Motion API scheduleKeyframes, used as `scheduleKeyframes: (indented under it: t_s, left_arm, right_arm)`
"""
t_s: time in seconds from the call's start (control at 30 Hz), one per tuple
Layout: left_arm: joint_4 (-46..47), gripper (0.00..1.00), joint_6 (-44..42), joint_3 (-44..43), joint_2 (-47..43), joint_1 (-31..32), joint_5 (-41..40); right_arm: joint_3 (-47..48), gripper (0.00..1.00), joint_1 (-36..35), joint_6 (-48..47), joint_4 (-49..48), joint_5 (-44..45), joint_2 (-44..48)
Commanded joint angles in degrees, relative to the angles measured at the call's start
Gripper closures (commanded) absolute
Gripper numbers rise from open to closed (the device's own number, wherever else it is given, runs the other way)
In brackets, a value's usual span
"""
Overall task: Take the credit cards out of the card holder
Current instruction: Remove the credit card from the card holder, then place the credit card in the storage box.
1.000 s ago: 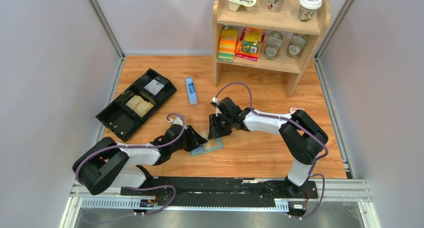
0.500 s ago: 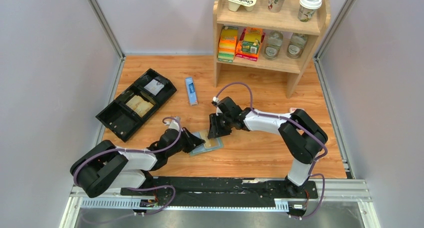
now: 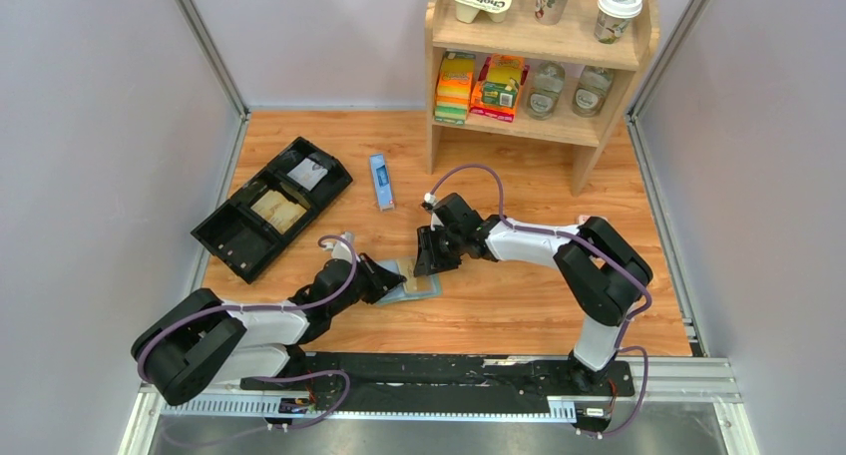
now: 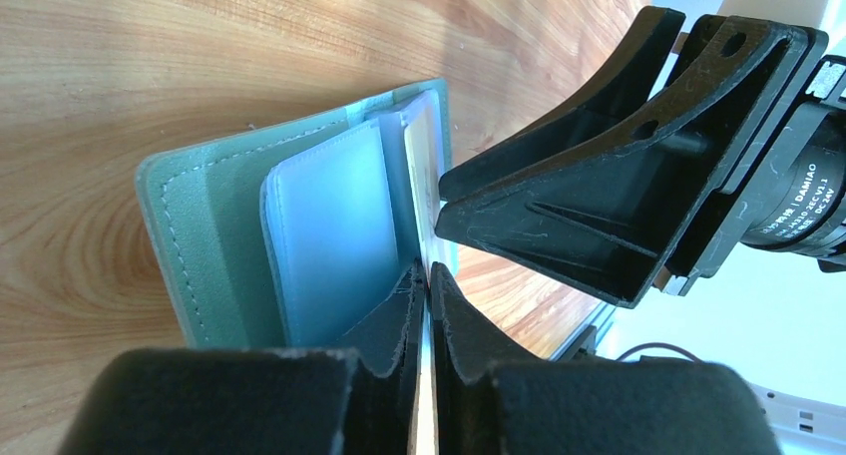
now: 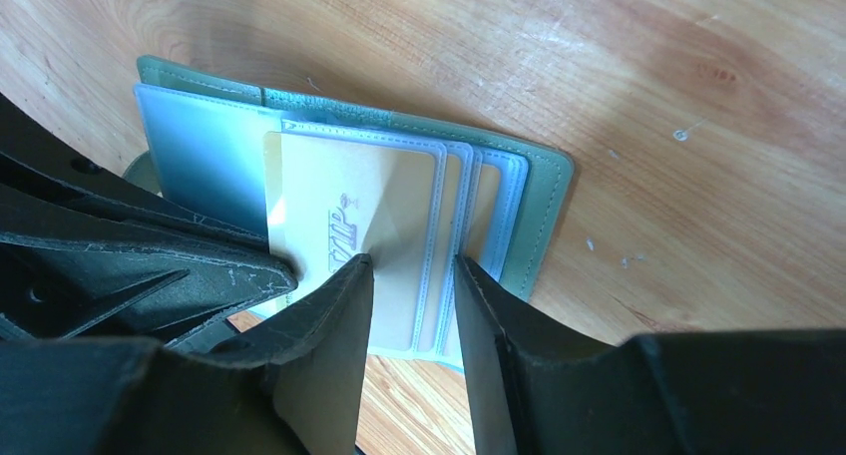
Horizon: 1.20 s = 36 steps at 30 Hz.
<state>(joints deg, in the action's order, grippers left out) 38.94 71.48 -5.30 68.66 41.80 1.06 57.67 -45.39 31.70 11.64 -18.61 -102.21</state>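
Observation:
The card holder (image 3: 397, 271) lies open on the wooden table between my two grippers, sage green outside (image 4: 200, 226) with pale blue pocket pages (image 5: 200, 156). Tan credit cards (image 5: 399, 206) sit in its pockets, the top one printed "VIP". My left gripper (image 4: 430, 275) is shut on the thin edge of one credit card (image 4: 423, 156) that stands out of a pocket. My right gripper (image 5: 414, 275) is open with a narrow gap, its fingertips (image 5: 349, 275) down on the cards and pockets. In the top view the left gripper (image 3: 384, 280) is left of the holder and the right gripper (image 3: 427, 262) is at its far side.
A black compartmented tray (image 3: 224, 237) with tan flat items in it lies at the left. A long blue box (image 3: 380, 181) lies behind the holder. A wooden shelf (image 3: 584, 46) with cups, packets and jars stands at the back right.
My left gripper has barely moved, shut on the card. The card holder has shifted slightly left. My right gripper has stayed in place.

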Motion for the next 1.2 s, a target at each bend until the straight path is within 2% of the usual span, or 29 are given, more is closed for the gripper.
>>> scheduleKeyframes:
  t_s: [0.0,0.17,0.27,0.5,0.77,0.97,1.17]
  left_arm:
    - [9.6,0.89,1.3,-0.8,0.5,-0.1,0.5]
    - [9.1,1.0,2.9,0.8,-0.4,-0.1,-0.9]
    - [5.4,1.0,3.5,2.0,-2.9,-0.1,-2.8]
    - [-10.9,1.0,4.2,3.2,-13.0,-0.1,-5.3]
    - [-25.1,1.0,6.4,4.8,-22.1,-0.1,-7.2]
    - [-29.7,1.0,6.6,7.1,-26.3,-0.1,-8.3]
    - [-27.7,1.0,4.9,6.8,-24.4,-0.1,-8.3]
  right_arm:
    - [-1.0,0.58,-0.7,-0.2,1.2,0.6,-2.6]
    - [-1.2,0.58,-0.7,-0.2,1.5,1.2,-2.8]
    - [-0.8,0.6,-0.6,0.0,2.3,2.1,-3.7]
    - [-0.3,0.65,0.3,1.0,3.7,2.6,-7.1]
    - [0.2,0.67,0.7,0.6,4.7,3.8,-7.6]
    - [0.8,0.66,1.2,-0.2,5.1,3.1,-6.3]
    - [1.8,0.59,1.2,-1.4,4.7,0.8,-1.7]
